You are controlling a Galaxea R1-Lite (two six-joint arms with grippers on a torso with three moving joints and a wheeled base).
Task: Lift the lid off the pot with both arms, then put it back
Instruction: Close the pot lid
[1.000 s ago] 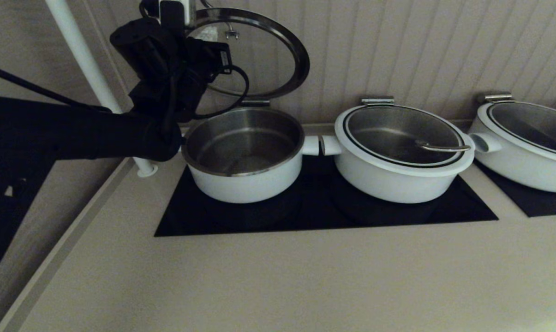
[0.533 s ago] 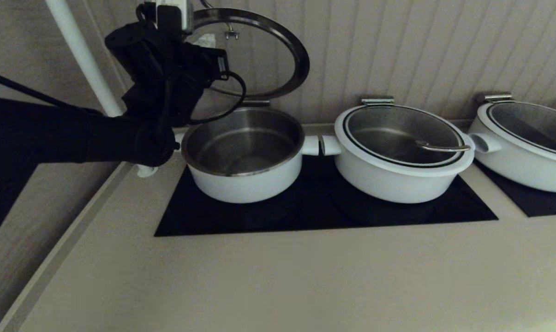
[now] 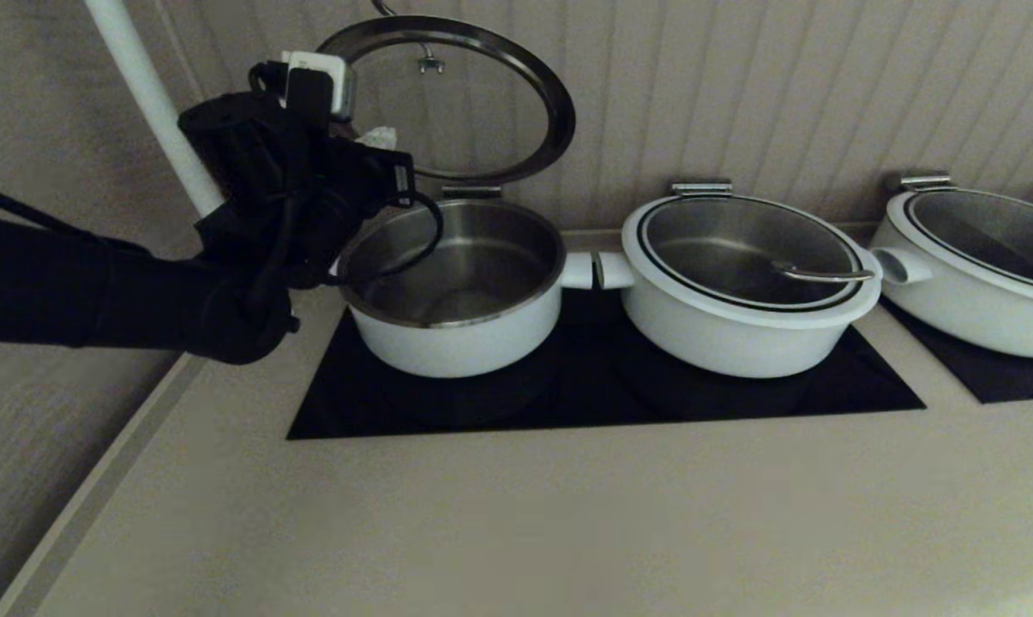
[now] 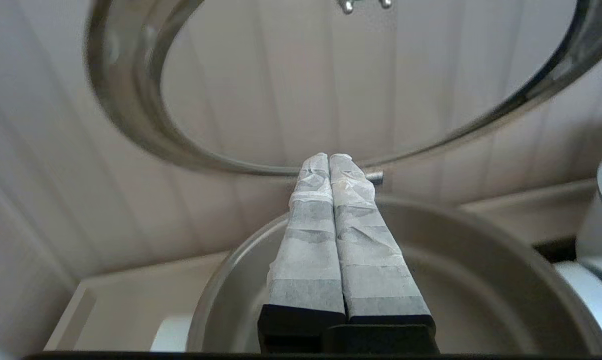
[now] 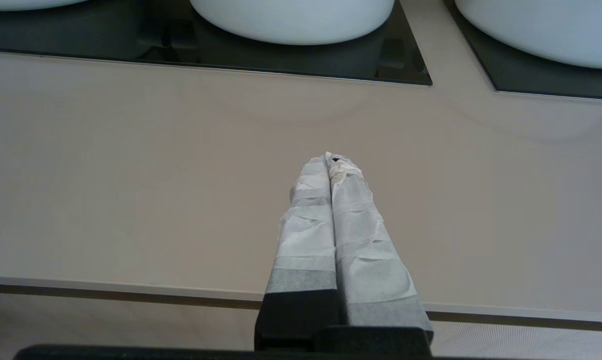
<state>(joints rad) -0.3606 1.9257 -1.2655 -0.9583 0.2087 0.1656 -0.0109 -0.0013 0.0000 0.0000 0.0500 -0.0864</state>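
Note:
The pot (image 3: 456, 343), deep and white with a steel inside, stands uncovered at the left of the black cooktop (image 3: 567, 403). Its glass lid (image 3: 559, 120) stands upright behind it against the wall, held at a hinge bracket on the back rim. My left gripper (image 3: 379, 137) hovers at the pot's left rim, below the lid's edge, shut and empty. In the left wrist view its taped fingertips (image 4: 329, 159) point at the lid's lower rim (image 4: 131, 120) above the pot (image 4: 480, 260). My right gripper (image 5: 330, 159) is shut over the bare counter (image 5: 131, 175) near its front edge, outside the head view.
A wider white pot (image 3: 739, 334) with its lid on stands right of the open pot, their side handles almost touching. Another covered pot (image 3: 979, 300) is at the far right. A white pole (image 3: 152, 103) rises behind my left arm. The panelled wall is close behind.
My left arm has dropped and pulled back to the left, away from the lid's upper edge. The lid has stayed upright and the pots have not moved.

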